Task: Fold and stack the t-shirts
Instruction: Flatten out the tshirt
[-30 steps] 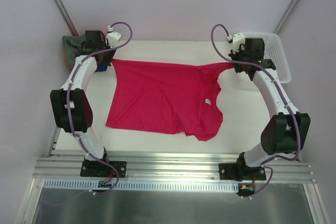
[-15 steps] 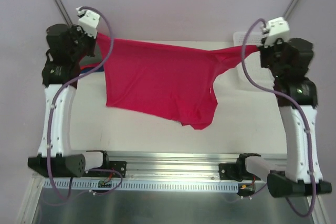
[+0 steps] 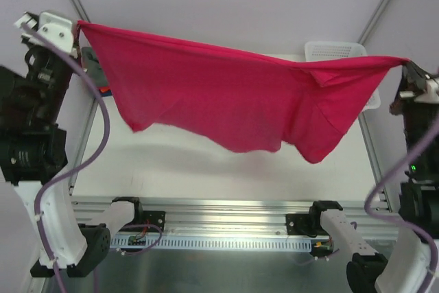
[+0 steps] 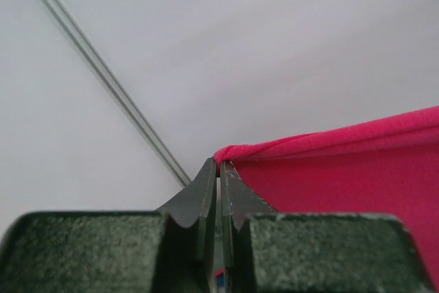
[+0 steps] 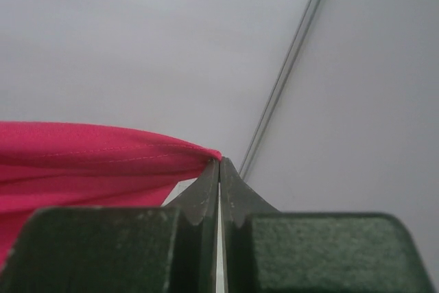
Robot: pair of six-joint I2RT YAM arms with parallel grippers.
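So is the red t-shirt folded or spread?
Spread out: the red t-shirt hangs stretched between the left end effector and the right end effector.

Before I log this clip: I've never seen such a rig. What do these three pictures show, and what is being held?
Two robot arms are bolted at the near edge of the white table. The wide picture is from a fixed camera above and behind them; the other two are from cameras on each wrist. The left gripper and right gripper are each shut on one end of a crimson-red soft cloth t-shirt, holding it stretched in the air. A white plastic lattice basket sits far right; grey-green cloth shows far left.
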